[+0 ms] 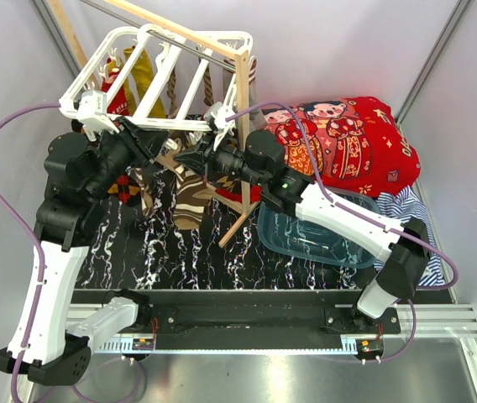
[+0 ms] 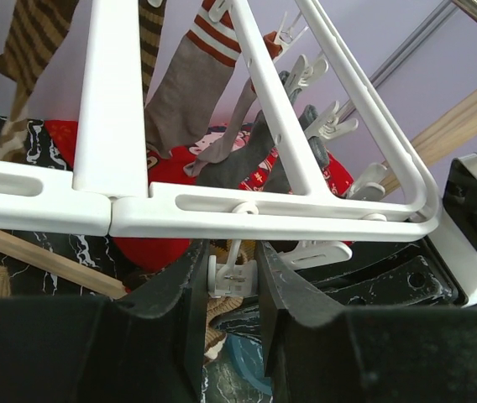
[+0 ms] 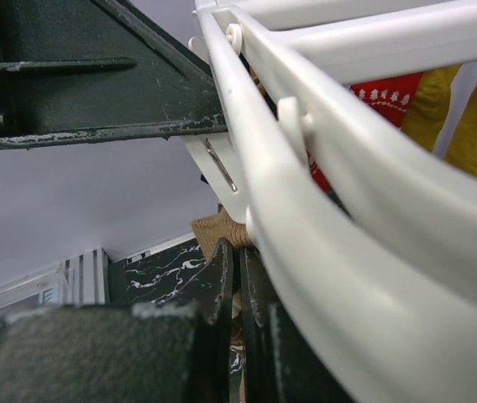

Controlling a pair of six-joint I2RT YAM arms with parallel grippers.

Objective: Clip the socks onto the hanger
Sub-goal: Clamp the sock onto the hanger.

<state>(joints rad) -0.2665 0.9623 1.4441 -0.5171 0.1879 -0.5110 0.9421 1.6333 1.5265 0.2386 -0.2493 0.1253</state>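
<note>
While the left gripper [image 2: 231, 262] pinches a white clip [image 2: 227, 277] between its two black fingers, one finger against each side of the clip, the right gripper [image 3: 237, 252] has its jaws pressed together on the tan knit edge of the brown wavy-striped sock [image 1: 190, 200]. The clip hangs from the underside of the hanger [image 2: 306, 214], on its near long bar. The right gripper sits directly beneath the same bar, just beside the clip, and the sock edge reaches the lower end of the clip; whether the clip mouth has closed on the fabric cannot be determined. The rest of the sock hangs below the near bar of the hanger, above the black marbled table [image 1: 222, 260]. Both arms reach up to the hanger from its near side, the left arm under its left half and the right arm under its right half. Beneath the far bars of the hanger hang a mustard yellow sock [image 1: 142, 74], a red sock with white marks [image 1: 117, 96] and a brown-and-cream striped sock [image 2: 33, 38]. A bare-wood rack [image 1: 243, 126] stands at the right end of the hanger. To the right of the hanger lies a red cartoon blanket [image 1: 348, 143], and nearer than the blanket sits a translucent blue tub [image 1: 322, 239].
</note>
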